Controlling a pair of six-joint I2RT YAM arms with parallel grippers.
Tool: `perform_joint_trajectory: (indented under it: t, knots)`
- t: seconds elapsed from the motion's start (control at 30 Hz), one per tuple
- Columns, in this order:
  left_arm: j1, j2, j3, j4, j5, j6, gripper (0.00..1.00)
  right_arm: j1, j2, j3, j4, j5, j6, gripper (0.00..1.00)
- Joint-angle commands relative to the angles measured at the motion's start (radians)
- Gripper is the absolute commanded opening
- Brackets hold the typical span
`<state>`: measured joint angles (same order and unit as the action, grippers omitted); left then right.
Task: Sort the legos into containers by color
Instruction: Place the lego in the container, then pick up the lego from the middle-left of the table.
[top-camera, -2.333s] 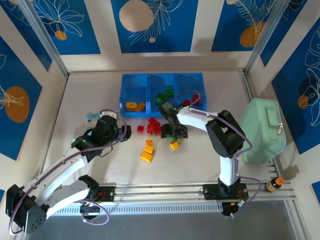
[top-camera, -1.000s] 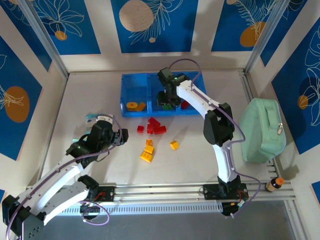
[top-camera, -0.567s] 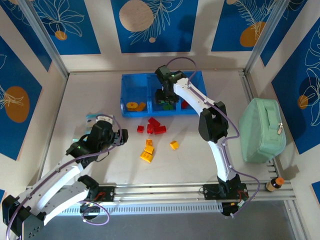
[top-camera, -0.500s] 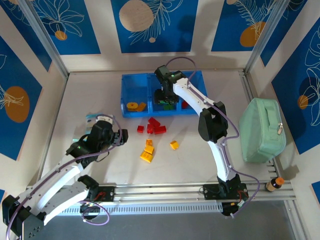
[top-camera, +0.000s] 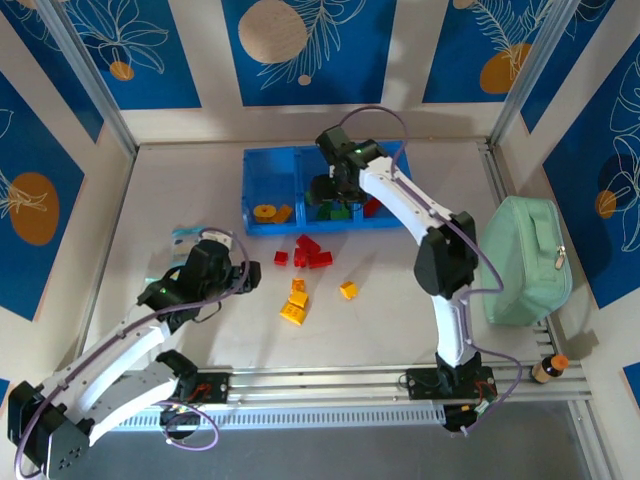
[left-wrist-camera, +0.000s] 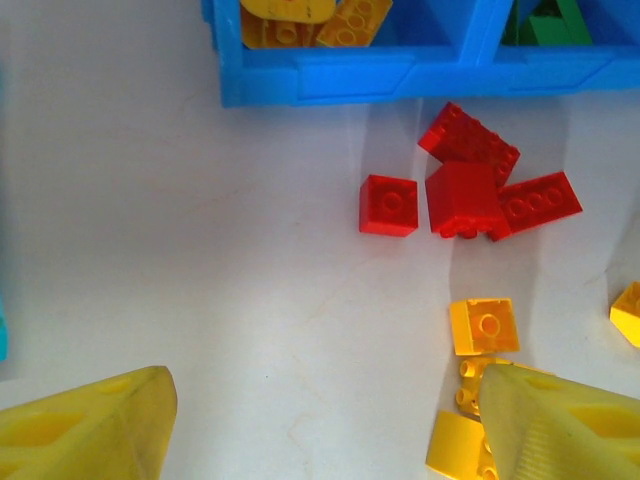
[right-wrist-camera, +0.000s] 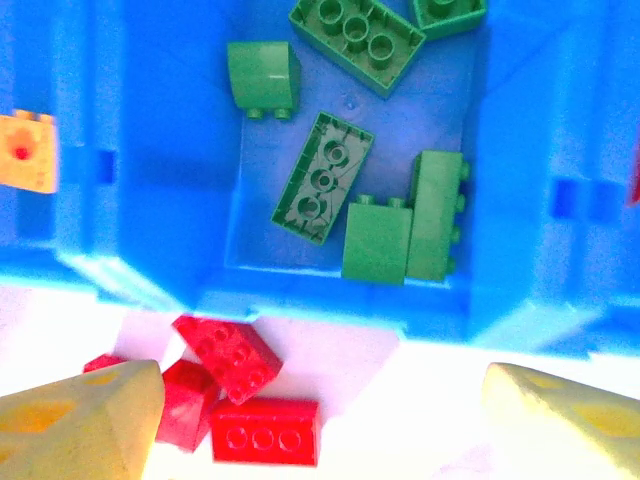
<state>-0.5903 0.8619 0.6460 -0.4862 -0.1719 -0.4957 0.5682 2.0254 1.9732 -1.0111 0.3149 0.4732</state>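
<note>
Broadly, the worktop (top-camera: 180, 190) carries the blue tray (top-camera: 270, 165) in the upper middle of the overhead frame, its three compartments side by side. The left compartment holds a yellow disc (top-camera: 263, 211) with an orange brick (top-camera: 283, 211) just beside it. The middle one holds the green bricks (right-wrist-camera: 323, 177), about six, lying loose on its floor. The right one shows a bit of red (top-camera: 372, 207), mostly hidden behind the right arm.

The right pincer (right-wrist-camera: 320, 420) hangs above the near wall of the middle compartment, fingers spread wide with nothing between them. The left pincer (left-wrist-camera: 320, 420) hovers over bare worktop at the left-centre of the overhead frame, likewise spread and empty, well apart from the tray.

Loose on the worktop are four red bricks (left-wrist-camera: 470, 190) just below the tray's front wall, three of them touching and one single just to their left. Below these sit three yellow bricks (left-wrist-camera: 483, 325) close together, and a fourth yellow (top-camera: 347, 290) lies apart to their right.

As I judge it, green is done, since every green brick I can see lies in the middle compartment. Red and yellow have only been started. About eight bricks remain, so the sort looks roughly half finished: the reds belong in the right compartment and the yellows in the left.
</note>
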Motion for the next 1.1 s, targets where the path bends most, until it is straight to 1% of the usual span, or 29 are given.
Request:
perform_joint_trajectory:
  t: [0.0,0.3,0.53,0.7,0.8,0.9,1.07]
  knots:
    - [-0.019,0.032,0.018,0.030,0.052,0.016,0.79,-0.004,-0.118,-0.090,0.055,-0.007,0.025,0.83]
    - [-0.076,0.175,0.041,0.074,0.070,0.008,0.79,-0.029,-0.298,-0.389,0.151,-0.035,0.042,0.83]
    - [-0.191,0.335,0.090,0.090,0.074,0.014,0.79,-0.047,-0.389,-0.594,0.216,-0.063,0.065,0.82]
    - [-0.259,0.454,0.127,0.147,0.106,-0.010,0.79,-0.050,-0.420,-0.669,0.238,-0.078,0.078,0.82]
    - [-0.292,0.519,0.165,0.134,0.106,-0.007,0.79,-0.051,-0.437,-0.695,0.243,-0.074,0.077,0.82]
    - [-0.306,0.565,0.179,0.115,0.115,-0.011,0.79,-0.057,-0.455,-0.718,0.246,-0.071,0.078,0.82]
    - [-0.312,0.617,0.180,0.131,0.124,-0.029,0.77,-0.073,-0.478,-0.753,0.262,-0.084,0.084,0.82]
